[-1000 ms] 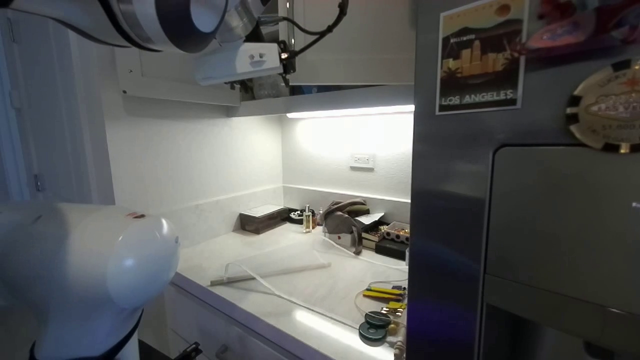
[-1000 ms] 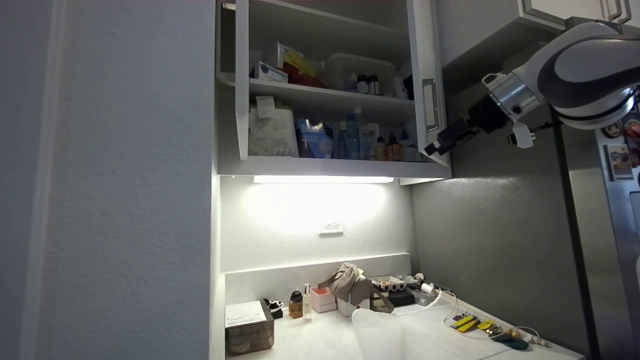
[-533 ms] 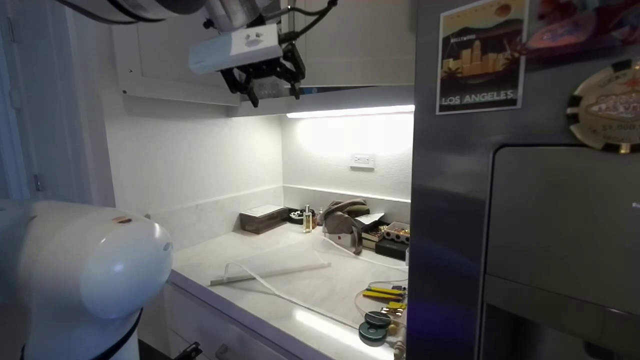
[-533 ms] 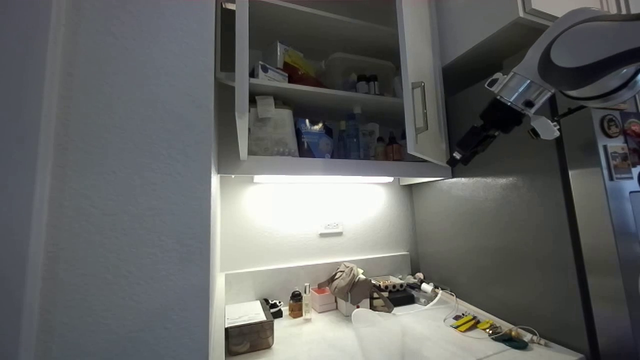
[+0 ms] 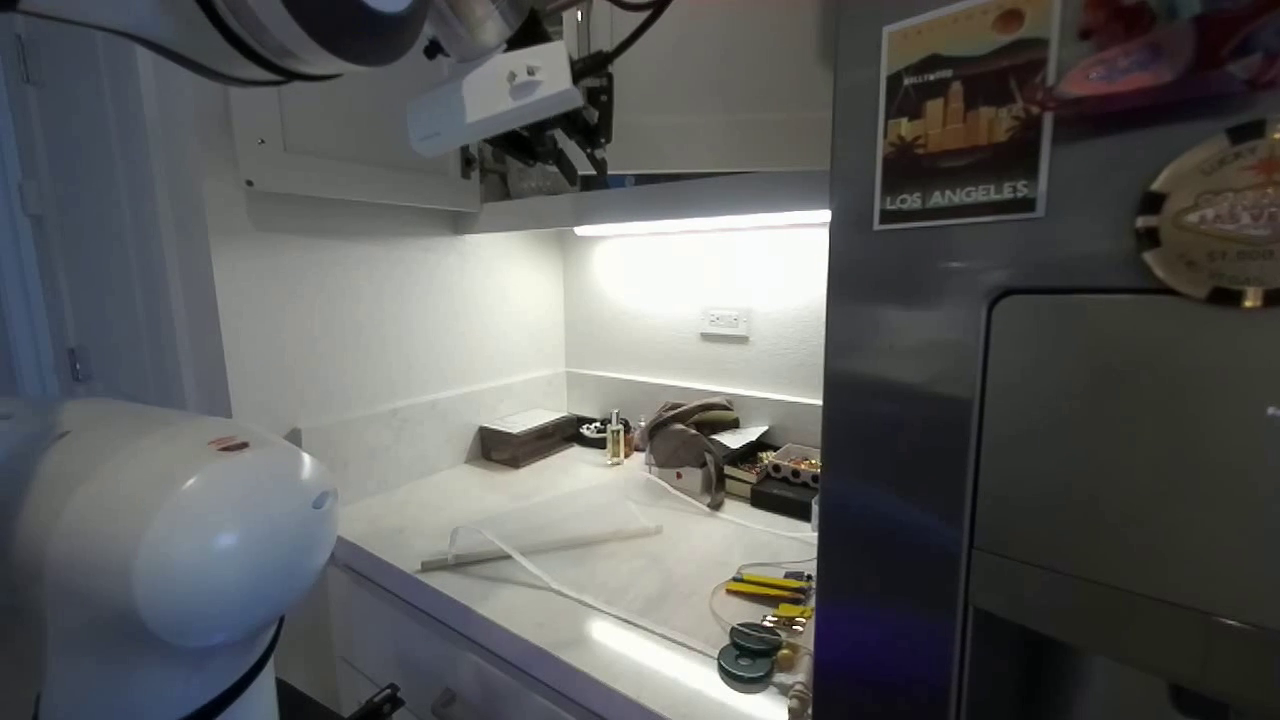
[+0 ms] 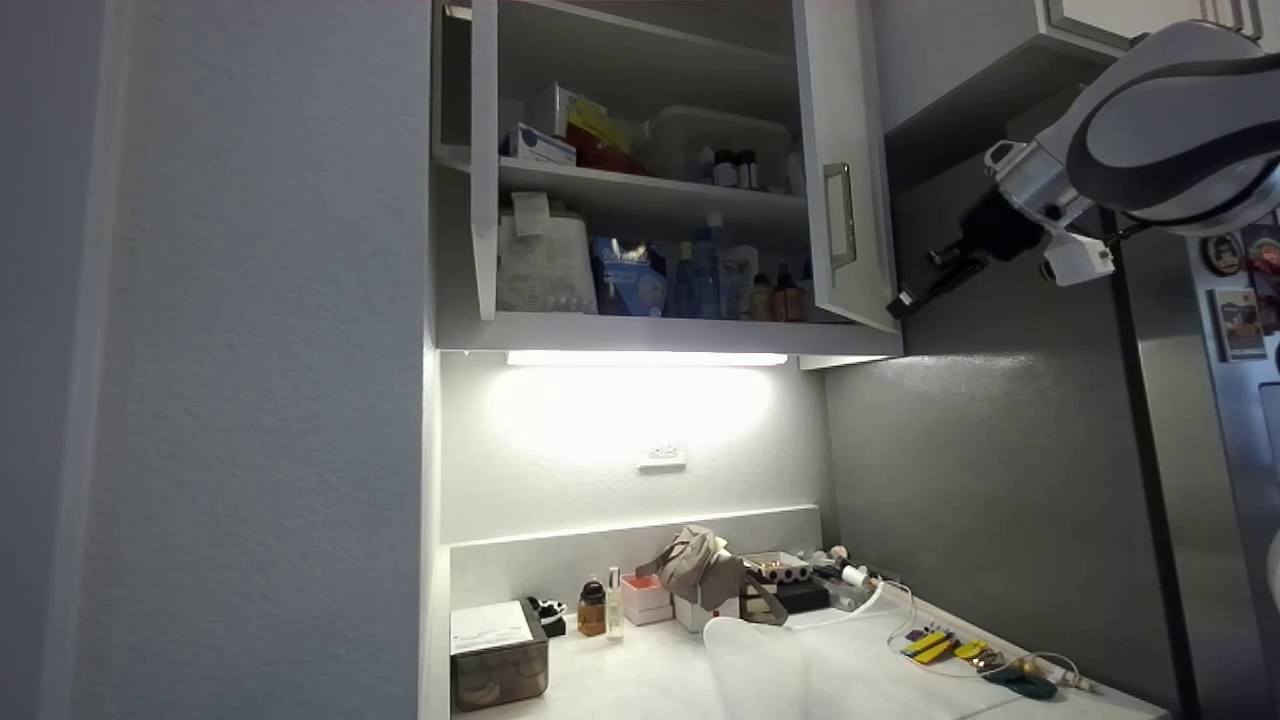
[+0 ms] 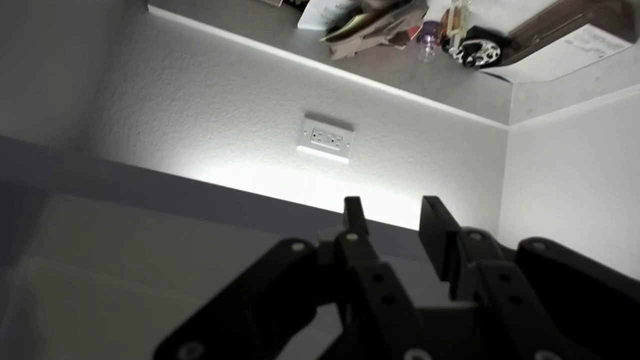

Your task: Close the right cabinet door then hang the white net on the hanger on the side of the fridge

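White and see-through, the net [image 6: 755, 665] lay spread on the worktop [image 6: 620, 685] in both exterior views, well below the right cabinet door [image 6: 848, 130], which stood ajar near the grey fridge [image 5: 1100, 420]. Jaws parted, the pincer [image 7: 392, 212] hung near that door's lower corner, a gap showing between its fingers [image 7: 437, 235], though whether it touched the door I could not tell. Yellow items [image 5: 766, 588] lay along the worktop's fridge side, and a taupe cloth bundle [image 6: 690, 568] slumped at the back.
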